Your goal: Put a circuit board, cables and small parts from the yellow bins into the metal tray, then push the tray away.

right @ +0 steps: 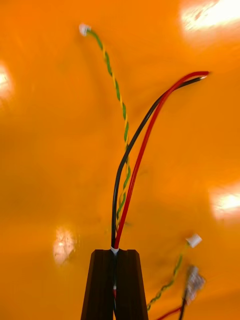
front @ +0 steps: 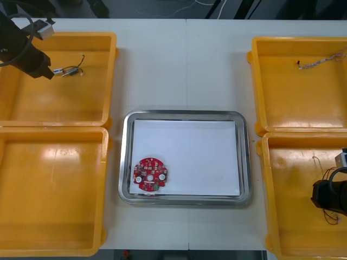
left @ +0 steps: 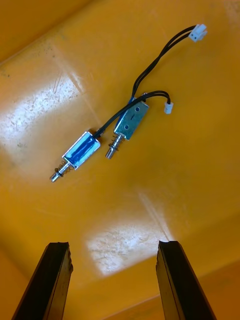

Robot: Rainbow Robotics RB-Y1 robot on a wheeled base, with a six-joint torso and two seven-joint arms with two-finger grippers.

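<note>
My right gripper [right: 115,252] is shut on a black and red cable [right: 135,150], lifted over the floor of the near right yellow bin [front: 293,162]. A green and yellow twisted cable [right: 117,95] is held with it. In the front view the right gripper [front: 327,201] sits low in that bin. My left gripper [left: 114,245] stands open above two small metal parts [left: 80,152] with black wires in the far left bin [front: 103,81]; the left gripper [front: 43,69] is just left of them. A red circuit board [front: 150,174] lies in the metal tray [front: 246,157].
A twisted blue and white cable [front: 320,62] lies in the far right bin [front: 260,81]. More cable ends [right: 190,280] lie beside my right fingers. The near left bin [front: 54,189] holds nothing visible. The tray's white inside has free room right of the board.
</note>
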